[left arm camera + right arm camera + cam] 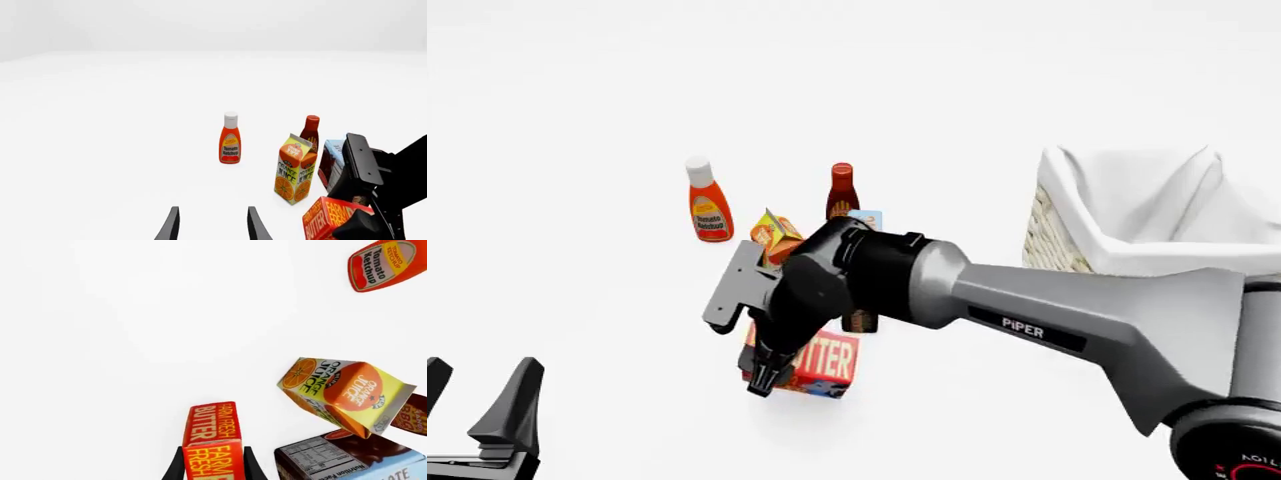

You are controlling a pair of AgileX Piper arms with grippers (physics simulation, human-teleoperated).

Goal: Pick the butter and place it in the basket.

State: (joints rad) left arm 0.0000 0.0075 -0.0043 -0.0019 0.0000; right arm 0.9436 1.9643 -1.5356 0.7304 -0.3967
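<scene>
The basket (1068, 235) stands toward the right edge of the desk (587, 100), well apart from the grocery cluster; its raised white liner is the main hazard, since a low carry would strike the rim. The right arm reaches across to that cluster, and its bulk sits just beside the orange juice carton (774, 235); any sideways swing on lifting would likely topple that carton and the chocolate pudding box (347, 460) near it. The ketchup bottle (706, 205) and the BBQ sauce bottle (842, 190) stand farther back, at lesser risk.

The butter (821, 365) sits at the near side of the cluster, with the right gripper (213, 465) clamped on its two sides. The hold appears to be near one end of the carton, though the wrist view crops the fingers; if so, the carton could pivot or slip in transit.

The left gripper (213, 225) hangs idle with fingers apart, near the desk's front-left corner, posing no interference.
</scene>
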